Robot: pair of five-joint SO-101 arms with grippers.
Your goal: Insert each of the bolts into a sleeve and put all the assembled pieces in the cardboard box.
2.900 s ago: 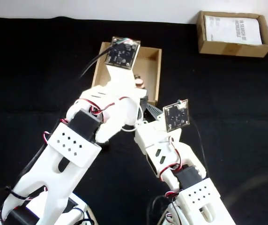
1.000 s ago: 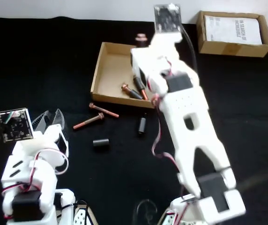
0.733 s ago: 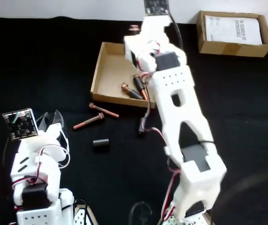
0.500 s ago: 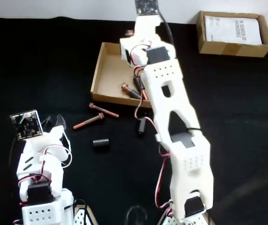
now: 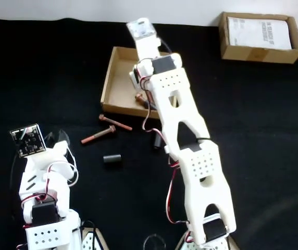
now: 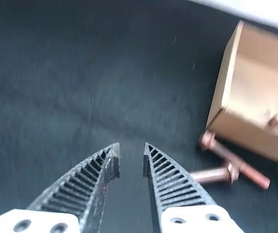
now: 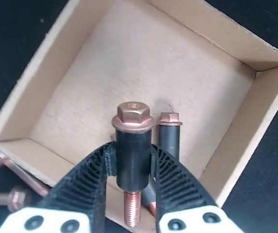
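Right arm: my right jaws clamped bolt-in-sleeve piece [image 7: 133, 155] by sleeve, above cardboard box [image 7: 253, 111]. Judged rigid, light, slick; mid-sleeve grip suited it, since bolt could slide out. My left jaws parted, empty, over counter [image 6: 56, 73] near loose bolts [image 5: 99, 134].

I have one assembled piece [image 7: 133, 162], a copper hex-head bolt through a black sleeve, pinched by its sleeve in the right gripper [image 7: 132, 151] over the cardboard box [image 7: 129, 63], its threaded tip poking out the far end. Two more assembled pieces lie on the box floor beside it. Outside, just beside the box's front wall, I see one bare copper bolt [image 5: 115, 123]; another bolt [image 5: 98, 136] lies just past it. Farther from the box lie one loose black sleeve [image 5: 112, 159] and another sleeve [image 5: 157, 139].
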